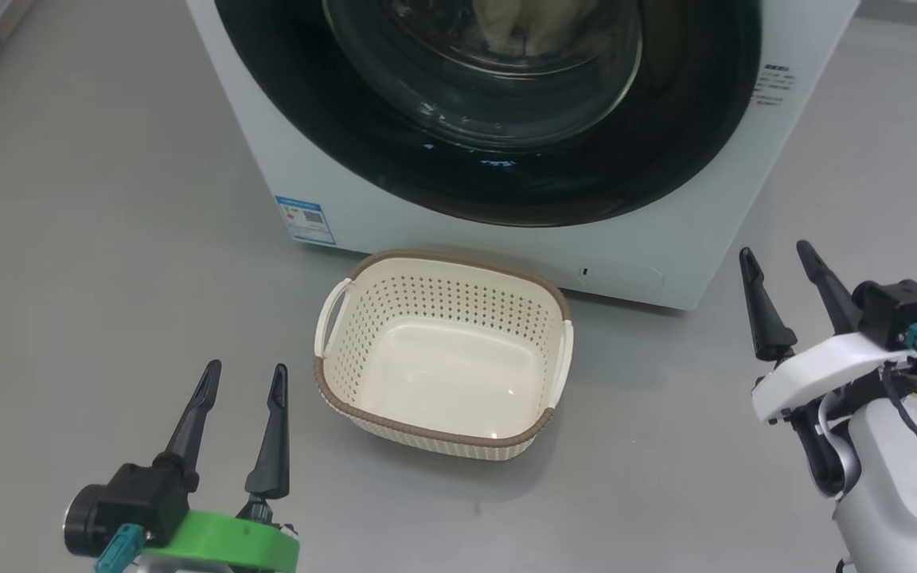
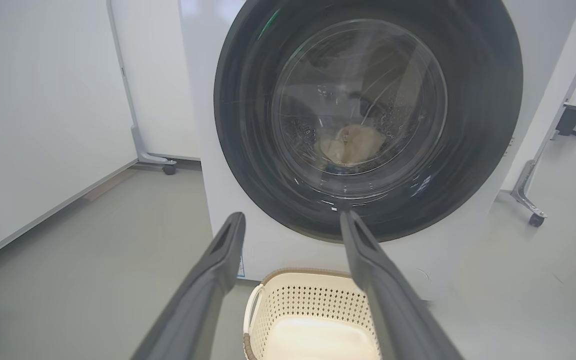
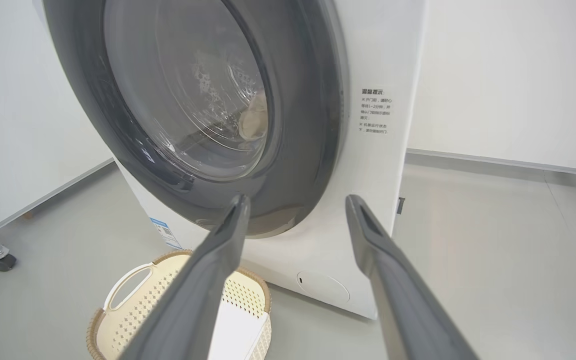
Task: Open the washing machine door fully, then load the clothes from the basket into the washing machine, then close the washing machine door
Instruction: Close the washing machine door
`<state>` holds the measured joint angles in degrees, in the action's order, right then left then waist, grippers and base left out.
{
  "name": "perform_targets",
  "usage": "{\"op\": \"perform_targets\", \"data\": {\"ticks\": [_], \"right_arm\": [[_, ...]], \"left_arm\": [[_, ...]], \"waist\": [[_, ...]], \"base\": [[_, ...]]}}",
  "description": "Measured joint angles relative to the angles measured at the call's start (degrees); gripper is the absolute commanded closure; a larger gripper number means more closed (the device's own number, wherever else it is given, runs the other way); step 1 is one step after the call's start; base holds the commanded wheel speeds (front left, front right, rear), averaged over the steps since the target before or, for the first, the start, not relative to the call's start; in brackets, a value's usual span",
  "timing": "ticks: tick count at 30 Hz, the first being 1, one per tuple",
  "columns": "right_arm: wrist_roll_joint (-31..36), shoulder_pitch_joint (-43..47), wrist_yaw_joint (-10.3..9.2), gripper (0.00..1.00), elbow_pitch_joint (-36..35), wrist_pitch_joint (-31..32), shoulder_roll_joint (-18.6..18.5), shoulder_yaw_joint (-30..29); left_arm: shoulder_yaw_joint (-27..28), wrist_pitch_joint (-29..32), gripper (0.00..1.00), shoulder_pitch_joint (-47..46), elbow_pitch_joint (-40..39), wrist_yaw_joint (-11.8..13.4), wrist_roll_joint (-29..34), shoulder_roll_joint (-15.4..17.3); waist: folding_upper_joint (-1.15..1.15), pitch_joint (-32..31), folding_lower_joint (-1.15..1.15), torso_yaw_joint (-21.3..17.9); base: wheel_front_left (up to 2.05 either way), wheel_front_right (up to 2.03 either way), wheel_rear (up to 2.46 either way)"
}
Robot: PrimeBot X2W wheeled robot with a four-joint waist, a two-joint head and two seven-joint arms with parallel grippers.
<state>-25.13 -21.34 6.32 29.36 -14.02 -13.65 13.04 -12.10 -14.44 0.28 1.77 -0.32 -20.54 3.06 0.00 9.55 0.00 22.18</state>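
Clothes show through the closed washing machine door. Left to right: my left gripper hangs wide open, holding nothing; the basket sits on the floor just before the washing machine; my right gripper is spread, empty.

Bright, even, diffuse indoor light from overhead. Soft faint shadow beside basket on grey floor; darker band under machine front. Small glints on basket's glossy bottom. Washing machine door: black rim mirrors pale streaks and blue fleck; glass hazy with reflections, contents behind it dim, indistinct. Head view sharp. Wrist views: wide-angle bending toward edges, wall lines curve; close fingers soft, out of focus.
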Motion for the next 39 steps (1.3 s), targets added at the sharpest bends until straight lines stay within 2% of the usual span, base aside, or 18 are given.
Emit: {"op": "perform_targets", "data": {"ticks": [5, 11, 24, 32, 39], "right_arm": [[-0.1, 4.5, -1.47, 0.0, -2.9, 0.0, 1.4, -1.4], [0.0, 8.9, -2.02, 0.0, -6.5, -0.1, 2.9, -1.7], [1.3, 17.4, -3.54, 0.0, -13.9, -0.4, 3.1, -2.6], [1.8, 22.5, -4.95, 0.0, -17.6, -0.4, 3.3, -3.3], [2.1, 25.4, -5.16, 0.0, -20.2, -0.4, 4.5, -3.0]], "left_arm": [[0.6, 0.0, 0.0, 0.9, 1.4, -0.6, 0.1, 0.7], [1.6, 0.0, 0.0, 2.4, 1.9, -0.6, 0.1, 1.7], [2.7, 0.0, 0.0, 4.6, 3.3, -0.7, 0.0, 1.7], [2.6, 0.0, 0.0, 4.8, 4.0, -1.3, 0.0, 1.7], [2.9, 0.0, 0.0, 5.7, 4.3, -1.3, 0.0, 1.7]], "waist": [[0.0, -1.9, 0.0, -3.2], [0.0, -4.0, 0.0, -7.1], [0.0, -7.0, 0.0, -14.3], [0.0, -8.7, 0.0, -16.3], [0.0, -9.5, 0.0, -16.8]], "base": [[0.0, 0.0, 0.0], [0.0, 0.0, 0.0], [0.0, 0.0, 0.0], [0.0, 0.0, 0.0], [0.0, 0.0, 0.0]]}}
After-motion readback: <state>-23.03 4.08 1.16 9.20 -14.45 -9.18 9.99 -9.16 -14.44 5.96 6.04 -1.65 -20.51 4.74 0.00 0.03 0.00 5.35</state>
